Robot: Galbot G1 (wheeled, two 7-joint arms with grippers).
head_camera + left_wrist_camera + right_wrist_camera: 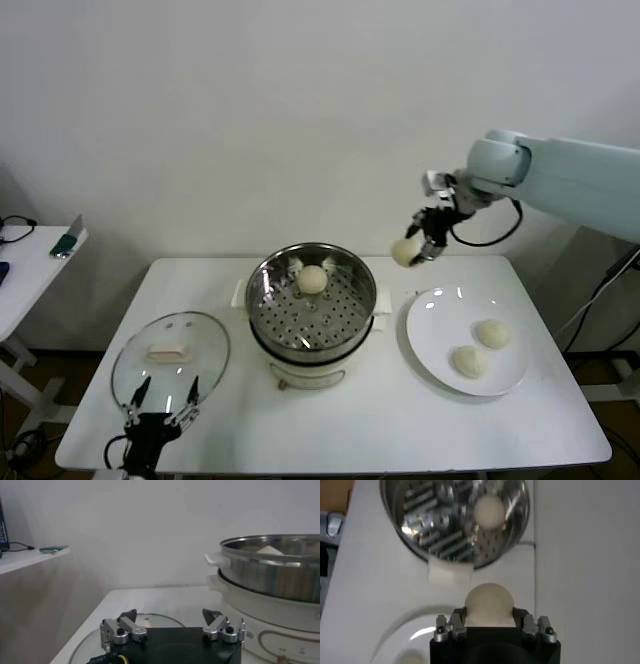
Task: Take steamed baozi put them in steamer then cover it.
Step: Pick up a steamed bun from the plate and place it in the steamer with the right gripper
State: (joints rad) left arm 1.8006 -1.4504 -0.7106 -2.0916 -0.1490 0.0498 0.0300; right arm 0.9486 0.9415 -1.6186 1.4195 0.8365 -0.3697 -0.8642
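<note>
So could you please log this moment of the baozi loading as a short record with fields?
right gripper: shut on a baozi, raised between plate and steamer
left gripper: open, low over the cover's near edge
steamer: uncovered, one bun on its tray
plate: two buns left
cover: flat on the table, left of the steamer

Even overhead light is filling the scene; glare is glinting off the steamer (311, 300), whose tray is blurring in the right wrist view.
</note>
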